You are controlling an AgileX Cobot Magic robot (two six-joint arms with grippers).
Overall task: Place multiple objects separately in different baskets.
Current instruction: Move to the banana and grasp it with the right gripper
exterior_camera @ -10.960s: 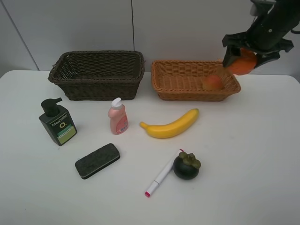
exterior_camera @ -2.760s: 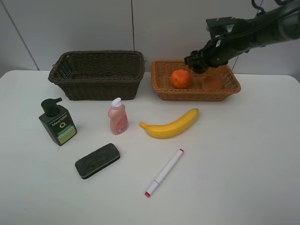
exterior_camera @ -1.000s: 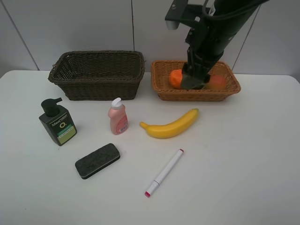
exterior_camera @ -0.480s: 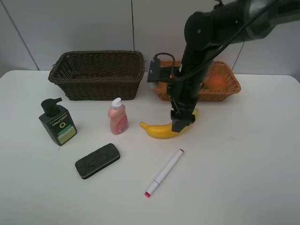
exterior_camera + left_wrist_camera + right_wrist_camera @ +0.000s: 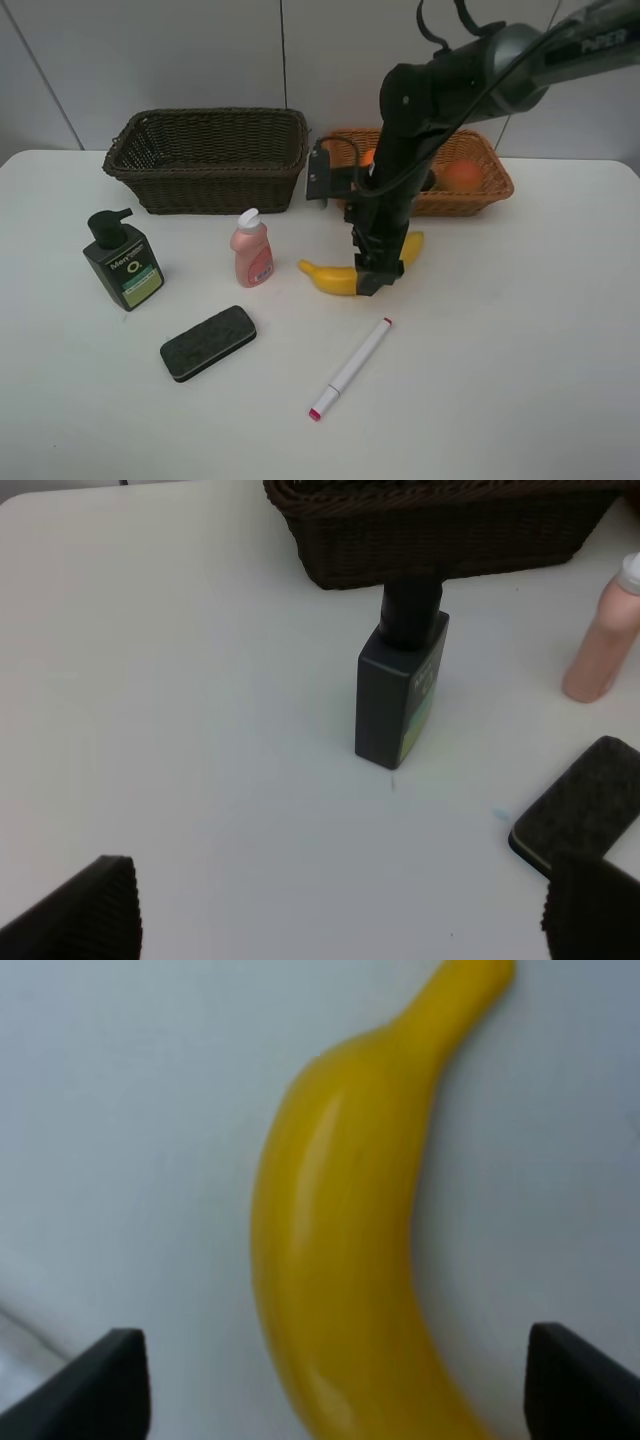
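The banana (image 5: 340, 1260) is lying flat on the table (image 5: 520, 330), running lengthwise between the fingers (image 5: 112, 1380) of the right gripper (image 5: 340, 1385). They are standing wide apart, one on each side of it, and neither is touching it. I am reading that straddle as the set-up for closing across the thick middle, where the smooth, curved skin is least likely to be slipping out. One tapered end is pointing away past the fingertips. The right arm (image 5: 440, 90) is reaching in from the far right, passing in front of the tan basket (image 5: 490, 190). Its forearm is dropping steeply and its wrist is pointing straight down, so the gripper is hanging low over the fruit and hiding its middle from the high camera. The tan basket is sitting just beyond the fingers and is already holding a red-orange fruit (image 5: 462, 175), so it is probably where the banana is going. The marker (image 5: 350, 368) is lying apart on the near side of the fingers. The pink bottle (image 5: 252, 250) is standing off to the side of them, toward the dark basket (image 5: 205, 155). The left gripper (image 5: 340, 910) is hovering over bare table with its fingers spread wide and nothing between them. The pump bottle (image 5: 400, 695) is standing ahead of them, and the eraser (image 5: 580, 805) is lying just beside one fingertip.
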